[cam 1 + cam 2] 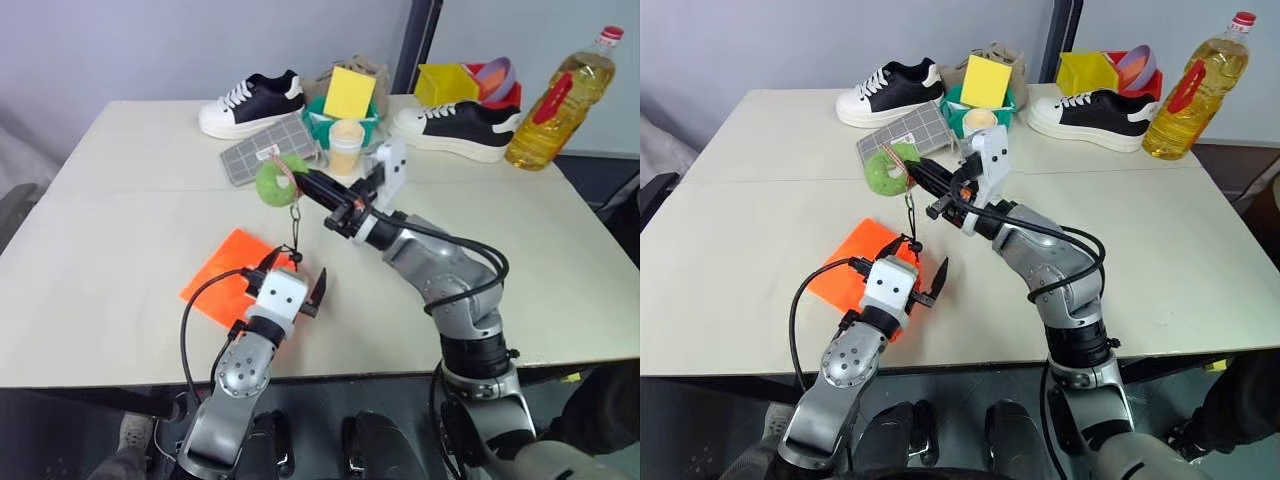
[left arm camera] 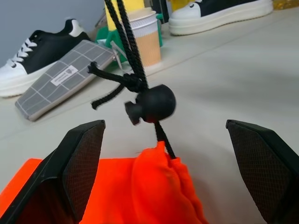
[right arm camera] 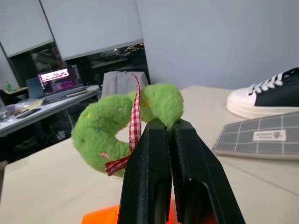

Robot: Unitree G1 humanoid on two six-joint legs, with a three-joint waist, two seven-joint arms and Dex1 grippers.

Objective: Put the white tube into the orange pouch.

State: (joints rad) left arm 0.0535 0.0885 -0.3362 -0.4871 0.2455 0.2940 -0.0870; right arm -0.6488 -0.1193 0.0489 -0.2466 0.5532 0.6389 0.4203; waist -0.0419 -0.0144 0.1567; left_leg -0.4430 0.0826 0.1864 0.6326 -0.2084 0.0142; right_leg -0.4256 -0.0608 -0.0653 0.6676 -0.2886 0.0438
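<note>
Right gripper (image 1: 312, 186) clamps green tag (image 1: 275, 182), lifted; orange pouch (image 1: 228, 274) lies at its 7 o'clock, between spread fingers of left gripper (image 1: 296, 279).

Silver-grey jointed arms (image 1: 450, 285), black cables, black-fingered grippers

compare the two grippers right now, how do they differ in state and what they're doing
The left gripper is open, fingers spread either side of the orange pouch on the table, gripping nothing. The right gripper is shut on the green tag, held above the table with the black cord hanging to the pouch. Both have black fingers.
</note>
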